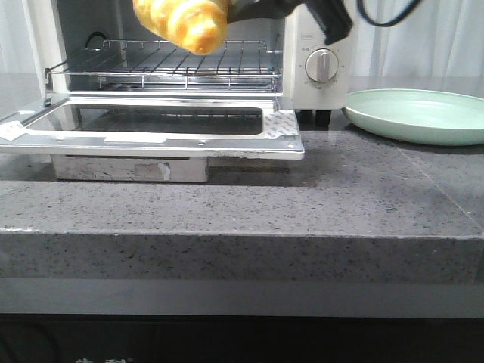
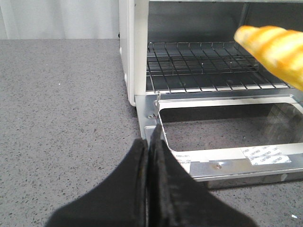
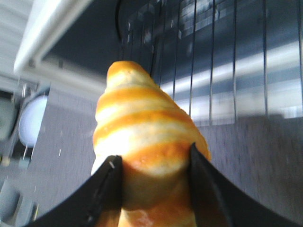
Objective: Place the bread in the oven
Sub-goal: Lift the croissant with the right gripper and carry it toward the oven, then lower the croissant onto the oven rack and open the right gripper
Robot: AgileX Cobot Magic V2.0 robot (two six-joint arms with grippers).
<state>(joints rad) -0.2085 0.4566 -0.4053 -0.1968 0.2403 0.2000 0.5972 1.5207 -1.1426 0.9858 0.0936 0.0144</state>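
On the left of the grey stone counter [image 1: 227,204] stands the oven [image 1: 314,45], white, its glass door [image 1: 159,125] dropped flat toward the camera and its wire rack [image 1: 174,64] bare inside the cavity. Well above the counter beside the door's near left corner, the left gripper [image 2: 149,156] shows only in its own wrist view — both black fingers pressed together with no gap between them and nothing caught there, the tips just short of the door's hinge corner.

Above the open door, in front of the rack's mouth, hangs the bread [image 1: 185,23], a glossy golden-orange bun with pale swirled stripes. It is in the air, touching neither rack nor door. The right gripper [image 3: 154,175] has it — the two black fingers [image 3: 106,189] are spread to the bun's width and clamp it on either side, with the tapered end pointing past the fingertips toward the rack bars. From the front, the dark arm runs in from the upper right, crossing the oven's control panel just above a round dial [image 1: 323,66].

Farther right, close beside the oven, a pale green plate [image 1: 423,113] lies on the counter.
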